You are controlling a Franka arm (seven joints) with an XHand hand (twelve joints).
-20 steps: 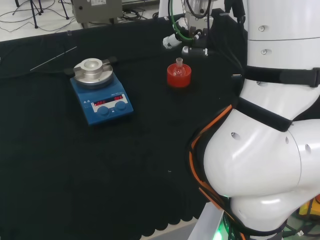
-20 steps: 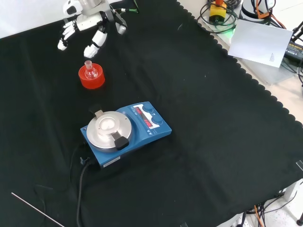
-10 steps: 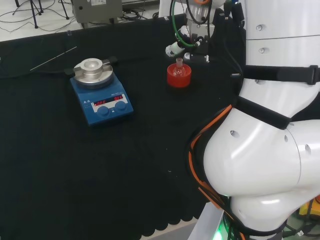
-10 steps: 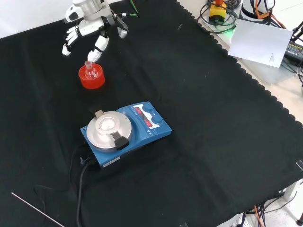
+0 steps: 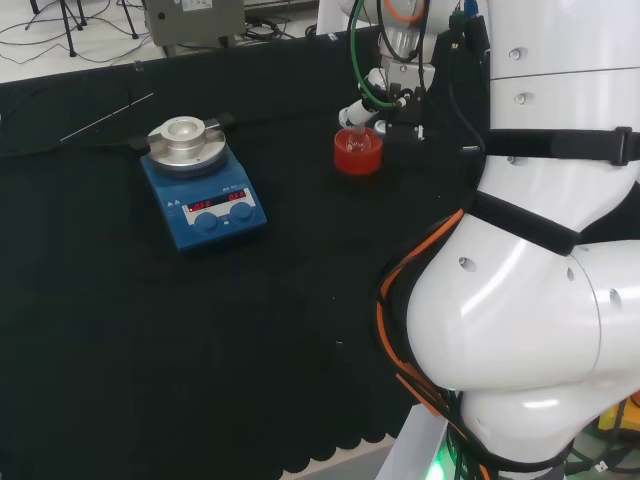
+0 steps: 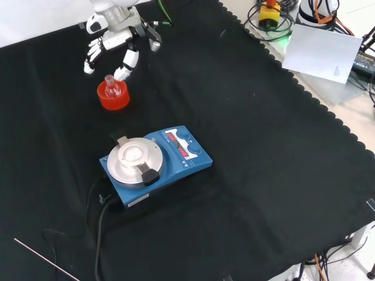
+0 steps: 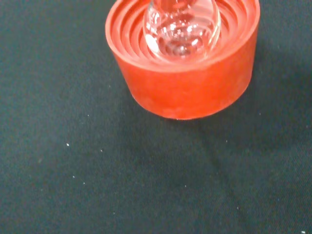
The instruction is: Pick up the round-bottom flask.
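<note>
One small clear flask [image 6: 111, 88] sits upright in the red ribbed stand [image 6: 113, 97], and that stand is your landmark. In the front view the hand [image 6: 115, 39] hangs just above and behind the stand, its fingers [image 6: 128, 62] spread apart and pointing down, one fingertip close beside the flask's neck and holding nothing. In the wrist view you see the flask's round belly [image 7: 181, 25] resting in the stand's ribbed hollow [image 7: 183, 58]. In front of the stand in the front view stands the blue hotplate [image 6: 155, 164], apart from it with bare black cloth [image 6: 263, 175] between. To the stand's right the cloth lies open up to its scalloped edge. A thin rod [image 6: 45, 261] lies well away, past the hotplate.
</note>
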